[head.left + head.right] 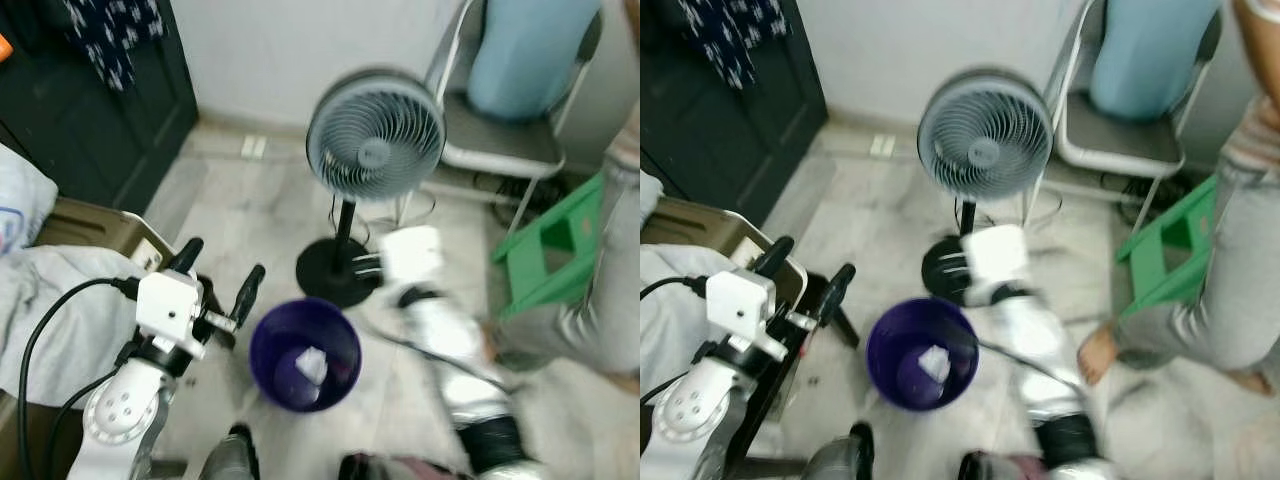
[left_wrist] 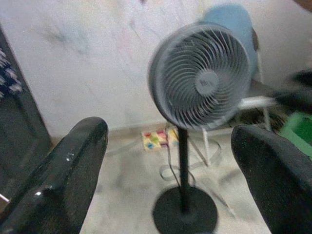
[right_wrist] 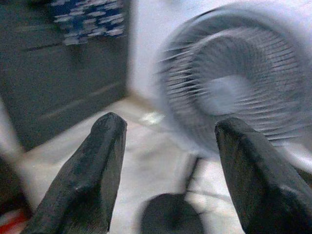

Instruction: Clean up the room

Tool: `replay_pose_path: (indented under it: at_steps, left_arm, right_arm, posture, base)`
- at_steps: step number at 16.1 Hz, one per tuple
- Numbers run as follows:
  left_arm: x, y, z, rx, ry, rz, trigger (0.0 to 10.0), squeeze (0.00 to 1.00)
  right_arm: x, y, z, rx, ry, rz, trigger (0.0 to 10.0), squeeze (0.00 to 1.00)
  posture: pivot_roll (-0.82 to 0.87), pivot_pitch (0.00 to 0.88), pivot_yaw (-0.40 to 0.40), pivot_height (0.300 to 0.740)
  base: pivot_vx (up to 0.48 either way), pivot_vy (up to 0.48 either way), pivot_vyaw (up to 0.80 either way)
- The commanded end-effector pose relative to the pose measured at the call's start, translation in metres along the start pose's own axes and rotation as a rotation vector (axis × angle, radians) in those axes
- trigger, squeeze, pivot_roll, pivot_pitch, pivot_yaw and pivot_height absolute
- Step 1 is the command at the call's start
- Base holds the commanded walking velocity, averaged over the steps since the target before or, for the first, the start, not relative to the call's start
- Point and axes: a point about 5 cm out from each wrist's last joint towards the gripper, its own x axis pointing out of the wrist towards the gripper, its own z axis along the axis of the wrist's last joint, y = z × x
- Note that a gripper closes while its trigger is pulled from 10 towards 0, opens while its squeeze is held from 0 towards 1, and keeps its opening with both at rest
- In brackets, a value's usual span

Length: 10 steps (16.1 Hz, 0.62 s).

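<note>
A purple waste bin (image 1: 272, 358) stands on the pale floor in front of me, with a crumpled white paper (image 1: 312, 365) lying inside it. My left gripper (image 1: 222, 262) is raised just left of the bin, open, with nothing between its fingers (image 2: 73, 170). My right gripper (image 1: 362, 266) is blurred and hovers beyond the bin, over the fan's black base (image 1: 330, 275). In the right wrist view its fingers (image 3: 92, 170) stand wide apart and empty.
A grey standing fan (image 1: 375, 135) rises right behind the bin. A metal chair (image 1: 500, 145) carrying a light blue object (image 1: 530, 50) stands at the back right, with a green stool (image 1: 555, 245) and a person's leg (image 1: 600, 310) nearby. A dark cabinet (image 1: 100, 110) and grey bedding (image 1: 60, 310) lie left.
</note>
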Motion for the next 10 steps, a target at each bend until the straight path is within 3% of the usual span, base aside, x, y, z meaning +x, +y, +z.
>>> replay_pose_path:
  at_steps: [1, 2, 3, 5, 7, 10]
  left_arm:
    - [0.001, 0.002, -0.002, 0.013, -0.001, 0.03, 10.0, 0.0]
    - [0.007, 0.005, -0.005, 0.017, -0.017, 0.076, 10.0, 0.0]
    - [0.01, 0.007, -0.004, 0.029, -0.033, 0.107, 10.0, 0.0]
    - [0.012, 0.01, -0.006, 0.039, -0.04, 0.142, 10.0, 0.0]
    - [0.003, 0.014, -0.008, 0.031, -0.017, 0.198, 10.0, 0.0]
    - [0.003, 0.014, -0.015, 0.067, 0.019, 0.235, 10.0, 0.0]
  right_arm:
    - [-0.007, -0.006, 0.0, -0.006, 0.01, -0.025, 10.0, 1.0]
    - [-0.021, -0.023, -0.001, -0.022, 0.028, -0.077, 10.0, 1.0]
    - [-0.036, -0.029, 0.0, -0.067, 0.031, -0.093, 10.0, 1.0]
    - [-0.047, -0.027, 0.006, -0.166, -0.008, -0.062, 10.0, 1.0]
    - [-0.066, -0.025, 0.0, -0.153, 0.031, -0.096, 10.0, 1.0]
    - [-0.067, -0.027, 0.003, -0.151, 0.037, -0.142, 10.0, 1.0]
  posture:
    - [-0.03, 0.054, -0.063, 0.74]
    - [-0.04, 0.032, -0.068, 0.74]
    - [-0.05, 0.012, -0.072, 0.74]
    - [-0.06, 0.0, -0.072, 0.74]
    - [-0.07, 0.0, -0.068, 0.74]
    - [-0.08, 0.0, -0.067, 0.74]
  base:
    - [0.0, 0.0, 0.0]
    - [0.0, 0.0, 0.0]
    - [0.0, 0.0, 0.0]
    - [0.0, 0.0, 0.0]
    - [0.0, 0.0, 0.0]
    - [0.0, 0.0, 0.0]
